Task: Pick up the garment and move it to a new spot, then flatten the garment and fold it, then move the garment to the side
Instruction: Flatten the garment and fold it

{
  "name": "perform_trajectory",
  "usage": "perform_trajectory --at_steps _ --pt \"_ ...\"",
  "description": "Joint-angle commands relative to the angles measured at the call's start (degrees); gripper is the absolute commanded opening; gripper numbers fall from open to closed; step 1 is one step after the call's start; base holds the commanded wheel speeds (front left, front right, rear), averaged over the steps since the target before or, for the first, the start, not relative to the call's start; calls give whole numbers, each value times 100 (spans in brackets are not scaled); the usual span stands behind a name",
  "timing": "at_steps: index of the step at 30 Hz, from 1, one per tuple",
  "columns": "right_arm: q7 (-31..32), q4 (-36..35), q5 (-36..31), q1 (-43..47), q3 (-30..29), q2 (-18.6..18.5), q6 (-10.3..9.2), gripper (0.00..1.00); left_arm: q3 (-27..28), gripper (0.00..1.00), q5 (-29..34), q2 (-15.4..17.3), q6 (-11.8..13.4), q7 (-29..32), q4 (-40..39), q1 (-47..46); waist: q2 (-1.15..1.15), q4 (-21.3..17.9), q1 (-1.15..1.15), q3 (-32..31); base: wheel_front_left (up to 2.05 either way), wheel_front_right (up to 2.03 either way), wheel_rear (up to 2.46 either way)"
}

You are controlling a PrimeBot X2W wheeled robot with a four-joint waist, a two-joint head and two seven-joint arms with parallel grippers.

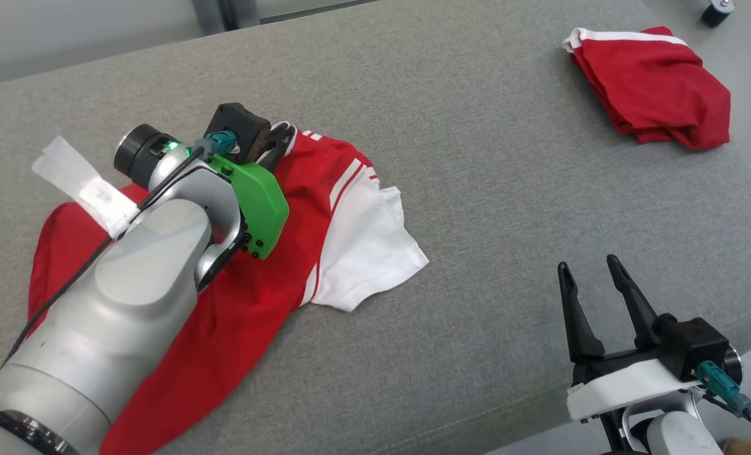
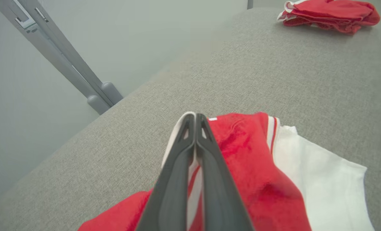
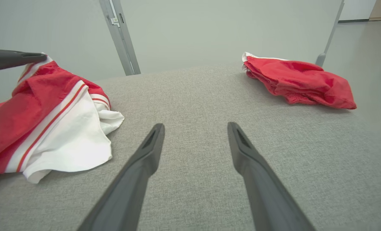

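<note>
The left tool [image 2: 195, 117] is pressed together on the striped neck edge of the shirt [image 2: 248, 154]; white and red ribbing shows between and beside its two dark fingers [image 2: 174, 179]. In the right wrist view that pinched edge sits higher than the rest of the cloth. The silver left arm [image 1: 129, 303], with a green plastic cover [image 1: 258, 202] near the wrist, reaches over the shirt's body.

The shirt lies on the left half of the grey padded surface [image 1: 476, 158]. In the head view its long axis runs on a slant, with the neck end up and away from the robot and the red body trailing down to the lower left. A white short sleeve [image 1: 369, 253], edged with red and white stripes, fans out to the right. The cloth is soft knit, rumpled and creased.

The right tool [image 1: 588, 262] stands with its fingers apart and nothing between them, over bare surface, well apart from the shirt. The surface is a coarse woven grey with a rounded edge.

A second red garment [image 1: 653, 82] with white trim lies folded in a compact packet at the far right.
</note>
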Motion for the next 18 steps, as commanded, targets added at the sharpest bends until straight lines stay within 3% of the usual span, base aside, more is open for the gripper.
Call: perform_trajectory --at_steps 1,2,3,4,10,13,18 --pt "0 -9 49 26 -37 -8 -9 100 -52 27 143 -132 32 -340 363 -125 0 -213 0 111 0 0 0" --pt "0 -18 68 55 -78 -9 -9 100 -48 48 179 -196 30 -508 545 -143 0 -229 0 115 0 0 0" --pt "0 -18 68 55 -78 -9 -9 100 -48 48 179 -196 30 -508 545 -143 0 -229 0 115 0 0 0" --pt "0 -32 88 85 -115 -8 -9 100 -34 100 181 -265 28 -648 726 -158 0 -241 0 117 0 0 0" --pt "0 -77 38 164 -330 -10 -9 100 300 100 -67 -470 82 -1275 1314 -92 0 -190 0 13 0 0 0" --pt "0 -189 -8 196 -506 -8 -9 100 602 100 -108 -317 277 -1390 1214 124 0 -74 0 -132 0 0 0" --pt "0 -424 -156 294 -770 -11 -9 100 1558 100 161 135 682 -1392 -50 937 0 183 0 -475 0 0 0"
